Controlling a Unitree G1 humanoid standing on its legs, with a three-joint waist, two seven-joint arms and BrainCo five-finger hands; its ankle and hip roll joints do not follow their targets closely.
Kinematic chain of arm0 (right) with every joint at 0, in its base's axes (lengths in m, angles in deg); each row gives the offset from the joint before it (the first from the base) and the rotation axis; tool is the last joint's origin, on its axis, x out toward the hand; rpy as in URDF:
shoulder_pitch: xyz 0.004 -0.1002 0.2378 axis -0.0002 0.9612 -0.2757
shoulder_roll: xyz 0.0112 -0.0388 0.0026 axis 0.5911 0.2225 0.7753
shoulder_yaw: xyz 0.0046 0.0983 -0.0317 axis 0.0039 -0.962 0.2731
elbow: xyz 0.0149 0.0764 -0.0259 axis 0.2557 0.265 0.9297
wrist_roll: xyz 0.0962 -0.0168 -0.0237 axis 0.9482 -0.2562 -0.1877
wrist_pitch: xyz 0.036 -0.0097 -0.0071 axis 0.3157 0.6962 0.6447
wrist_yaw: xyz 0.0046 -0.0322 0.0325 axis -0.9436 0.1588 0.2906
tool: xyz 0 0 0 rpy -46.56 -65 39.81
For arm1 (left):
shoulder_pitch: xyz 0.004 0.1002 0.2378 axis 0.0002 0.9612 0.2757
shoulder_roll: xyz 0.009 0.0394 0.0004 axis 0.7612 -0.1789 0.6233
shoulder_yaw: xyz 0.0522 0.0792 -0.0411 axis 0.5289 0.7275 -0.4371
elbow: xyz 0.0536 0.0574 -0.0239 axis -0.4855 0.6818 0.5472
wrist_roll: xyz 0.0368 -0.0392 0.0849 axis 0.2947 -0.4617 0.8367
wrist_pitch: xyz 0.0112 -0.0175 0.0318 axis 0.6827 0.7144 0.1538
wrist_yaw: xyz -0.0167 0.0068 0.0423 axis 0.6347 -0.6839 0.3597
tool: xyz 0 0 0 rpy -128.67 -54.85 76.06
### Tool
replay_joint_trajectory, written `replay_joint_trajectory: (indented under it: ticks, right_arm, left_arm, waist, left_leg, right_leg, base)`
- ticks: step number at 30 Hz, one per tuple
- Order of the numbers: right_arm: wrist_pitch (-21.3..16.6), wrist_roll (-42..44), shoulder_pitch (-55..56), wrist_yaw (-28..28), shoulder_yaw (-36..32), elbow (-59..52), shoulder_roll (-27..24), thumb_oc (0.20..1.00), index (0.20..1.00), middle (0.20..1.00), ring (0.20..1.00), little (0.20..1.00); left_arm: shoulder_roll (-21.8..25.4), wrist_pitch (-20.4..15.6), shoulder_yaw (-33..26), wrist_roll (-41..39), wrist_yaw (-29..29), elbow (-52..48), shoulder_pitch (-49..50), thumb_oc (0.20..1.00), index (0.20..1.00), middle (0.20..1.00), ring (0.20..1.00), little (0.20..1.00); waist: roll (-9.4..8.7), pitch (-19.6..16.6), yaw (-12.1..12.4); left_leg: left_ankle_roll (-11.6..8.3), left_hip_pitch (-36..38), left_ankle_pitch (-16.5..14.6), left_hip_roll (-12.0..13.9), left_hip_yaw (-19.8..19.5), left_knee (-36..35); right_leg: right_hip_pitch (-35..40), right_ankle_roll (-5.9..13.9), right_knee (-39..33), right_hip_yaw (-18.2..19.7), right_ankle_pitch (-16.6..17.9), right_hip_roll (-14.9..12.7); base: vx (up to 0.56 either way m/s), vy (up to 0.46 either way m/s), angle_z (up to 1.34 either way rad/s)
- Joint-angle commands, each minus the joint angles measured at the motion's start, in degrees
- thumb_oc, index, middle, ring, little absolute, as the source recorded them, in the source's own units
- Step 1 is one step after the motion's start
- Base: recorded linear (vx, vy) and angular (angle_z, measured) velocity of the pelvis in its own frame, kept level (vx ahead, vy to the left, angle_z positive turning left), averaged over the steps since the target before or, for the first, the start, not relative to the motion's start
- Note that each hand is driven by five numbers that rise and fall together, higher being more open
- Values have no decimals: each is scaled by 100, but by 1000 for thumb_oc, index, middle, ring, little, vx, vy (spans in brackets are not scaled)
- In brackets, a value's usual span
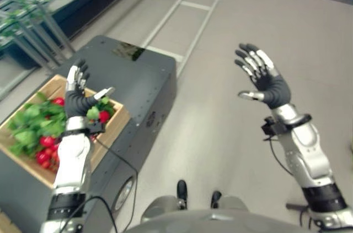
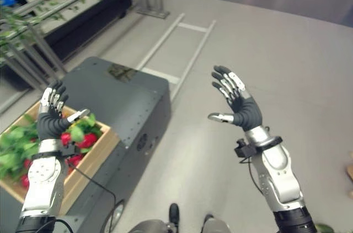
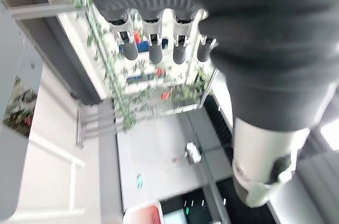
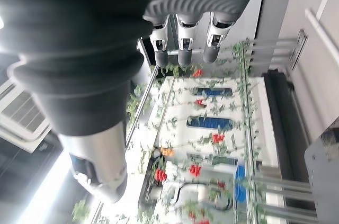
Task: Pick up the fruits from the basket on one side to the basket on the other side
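At the lower left of the head views, a shallow rectangular basket of pale wood (image 1: 113,128) sits on the flat top of a dark grey metal cabinet with rounded corners (image 1: 144,87). The basket holds glossy red rounded fruits (image 1: 46,151) mixed in with crinkled green leaves (image 1: 30,125); its long axis runs from the lower left of the frame toward the centre. The fruits are too small and too covered by leaves to tell which way any one of them points.

The left hand (image 1: 78,96) is raised above the basket's near-right end, palm inward, fingers straight and spread with the thumb out to the side, holding nothing. The right hand (image 1: 266,80) is raised at the upper right, well apart from the cabinet and over smooth grey floor (image 1: 231,134), its fingers likewise straight and spread, thumb out, empty.

Green trailing vines on a metal rack (image 1: 33,1) fill the upper left corner.
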Motion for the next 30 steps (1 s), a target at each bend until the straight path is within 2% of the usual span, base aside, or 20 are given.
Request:
replay_joint_trajectory:
  ticks: [1,2,4,5,6,7,8,9,10,12,13,14,15,17,20,22,23,24,26,30]
  right_arm:
    - [-344,-106,-428,-116,-305,-51,84,1000,1000,1000,1000,1000]
    - [-368,-133,-407,-169,-405,21,81,1000,1000,1000,1000,1000]
    - [-387,-99,-416,-225,-481,121,82,1000,1000,1000,1000,1000]
    - [-392,-97,-416,-224,-483,128,81,1000,1000,1000,1000,1000]
    - [-388,-95,-426,-249,-515,147,63,1000,1000,1000,1000,1000]
    - [-430,-95,-407,-345,-666,206,8,1000,1000,1000,1000,1000]
    - [-430,-94,-408,-344,-665,207,8,1000,1000,1000,1000,1000]
    - [-448,-54,-400,-409,-751,254,8,1000,1000,1000,1000,1000]
    - [-487,-47,-371,-462,-800,238,15,1000,1000,1000,1000,1000]
    - [-515,-163,-383,-593,-964,201,-97,1000,1000,1000,1000,1000]
    - [-516,-166,-390,-596,-966,203,-98,1000,1000,1000,1000,1000]
    - [-545,-182,-443,-677,-967,226,-106,1000,1000,1000,1000,1000]
    - [-588,-248,-459,-793,-959,283,-86,1000,1000,1000,1000,1000]
    - [-592,-292,-401,-823,-1001,324,-47,1000,1000,1000,1000,1000]
    - [-614,-344,-345,-853,-1033,377,25,1000,1000,1000,1000,1000]
    - [-653,-399,-286,-902,-1064,412,139,1000,1000,1000,1000,1000]
    - [-655,-400,-282,-902,-1061,412,140,1000,1000,1000,1000,1000]
    - [-683,-439,-269,-992,-1079,466,206,1000,1000,1000,1000,1000]
    - [-696,-474,-291,-1038,-1053,516,227,1000,1000,1000,1000,1000]
    - [-644,-616,-261,-1115,-1072,598,303,1000,1000,1000,1000,1000]
  left_arm:
    - [358,-300,103,-172,143,-249,-174,1000,1000,1000,1000,1000]
    - [289,-281,175,-186,197,-238,-229,1000,1000,1000,1000,1000]
    - [252,-268,199,-373,257,-267,-256,1000,1000,1000,1000,1000]
    - [254,-262,199,-382,264,-275,-252,1000,1000,1000,1000,1000]
    - [235,-244,205,-430,296,-287,-245,1000,1000,1000,1000,1000]
    - [209,-192,215,-480,333,-323,-230,1000,1000,1000,1000,1000]
    - [209,-188,214,-479,332,-324,-230,1000,1000,1000,1000,1000]
    - [199,-185,227,-542,373,-366,-216,1000,1000,1000,1000,1000]
    - [200,-183,240,-538,341,-351,-238,1000,1000,1000,1000,1000]
    - [173,-157,248,-555,327,-355,-326,1000,1000,1000,1000,1000]
    - [172,-155,246,-556,328,-357,-333,1000,1000,1000,1000,1000]
    - [178,-156,271,-562,316,-355,-371,1000,1000,1000,1000,1000]
    - [177,-179,287,-592,301,-299,-387,1000,1000,1000,1000,1000]
    - [197,-191,238,-607,335,-329,-341,1000,1000,1000,1000,1000]
    - [199,-194,178,-605,328,-340,-295,1000,1000,1000,1000,1000]
    - [170,-181,103,-599,320,-352,-185,1000,1000,1000,1000,1000]
    - [169,-177,101,-598,319,-360,-175,1000,1000,1000,1000,1000]
    - [184,-172,104,-591,305,-344,-184,1000,1000,1000,1000,1000]
    - [192,-166,112,-603,315,-335,-162,1000,1000,1000,1000,1000]
    - [202,-156,53,-583,333,-401,-78,1000,1000,1000,1000,1000]
  waist:
    - [-450,-251,139]
    - [-499,-329,238]
    - [-558,-384,312]
    - [-557,-383,265]
    - [-589,-402,326]
    - [-641,-356,374]
    - [-640,-376,352]
    - [-681,-337,376]
    - [-684,-284,369]
    - [-717,-231,192]
    - [-716,-235,192]
    - [-722,-207,152]
    - [-747,-223,106]
    - [-773,-243,118]
    - [-781,-293,104]
    - [-670,-426,84]
    - [-669,-430,78]
    - [-622,-469,61]
    - [-610,-475,80]
    - [-600,-465,172]
  left_leg:
    - [-506,523,-917,248,196,350]
    - [-602,515,-893,265,-111,350]
    - [-729,446,-843,286,-377,389]
    - [-735,445,-839,281,-429,391]
    - [-782,421,-834,313,-465,430]
    - [-944,241,-694,387,-576,566]
    - [-945,248,-722,392,-596,553]
    - [-1054,122,-621,462,-636,531]
    - [-1098,13,-538,560,-412,553]
    - [-1092,-285,-350,904,667,641]
    - [-1083,-314,-323,898,670,644]
    - [-1095,-445,-229,1111,1178,743]
    - [-1125,-346,-368,1381,1744,952]
    - [-1132,-236,-596,1426,1828,1156]
    - [-1174,-56,-660,1506,1943,1042]
    - [-1279,305,-666,1613,2109,500]
    - [-1279,318,-652,1610,2107,472]
    - [-1320,385,-446,1729,2373,160]
    - [-1307,439,-396,1684,2345,20]
    - [-1148,488,-523,1441,2273,-31]
  right_leg:
    - [136,-16,-436,-289,520,-243]
    - [310,-65,-518,-530,450,-211]
    - [494,-91,-682,-887,431,-219]
    - [523,-93,-712,-941,435,-224]
    - [592,-105,-760,-1035,420,-216]
    - [736,-134,-908,-1370,428,-203]
    - [751,-133,-926,-1390,401,-197]
    - [859,-146,-1082,-1661,400,-194]
    - [924,-164,-1125,-1830,356,-205]
    - [932,-118,-1182,-2228,373,-328]
    - [908,-118,-1187,-2229,399,-334]
    - [905,-124,-1219,-2375,424,-385]
    - [891,-164,-1187,-2594,420,-465]
    - [920,-237,-1169,-2803,395,-522]
    - [935,-256,-1225,-2984,405,-547]
    - [1059,-186,-1333,-3091,389,-497]
    - [1063,-183,-1336,-3097,394,-495]
    - [1066,-150,-1381,-3269,477,-547]
    - [1075,-121,-1391,-3334,546,-584]
    - [1114,13,-1342,-3410,703,-836]
  base:
    - [44,-314,181]
    - [65,-254,171]
    - [39,-256,173]
    - [8,-163,123]
    - [-62,-234,126]
    - [-38,-236,78]
    - [-97,-278,127]
    - [-63,-166,129]
    - [-169,-171,184]
    - [-149,-20,133]
    - [-110,12,120]
    - [-115,-16,122]
    - [-122,-19,105]
    - [-71,1,77]
    - [-31,50,81]
    - [84,118,74]
    - [64,219,134]
    - [-23,145,101]
    - [5,235,95]
    - [33,269,34]
